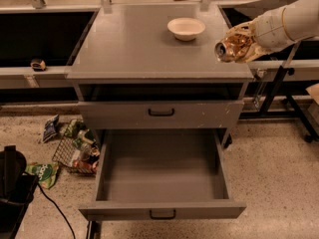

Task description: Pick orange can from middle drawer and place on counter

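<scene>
My gripper (242, 42) reaches in from the right and is shut on the orange can (225, 49). It holds the can on its side in the air, silver end facing left, just above the right edge of the counter (134, 46). The middle drawer (159, 166) stands pulled open below; its grey floor is bare and its small black handle (162, 214) is at the front. The can is well above the drawer and to the right of it.
A white bowl (186, 28) sits at the back right of the counter, left of the can. A closed grey drawer front (162, 112) is above the open drawer. A wire basket with wrappers (76, 151) lies on the floor at left. A black metal frame (279, 88) stands at right.
</scene>
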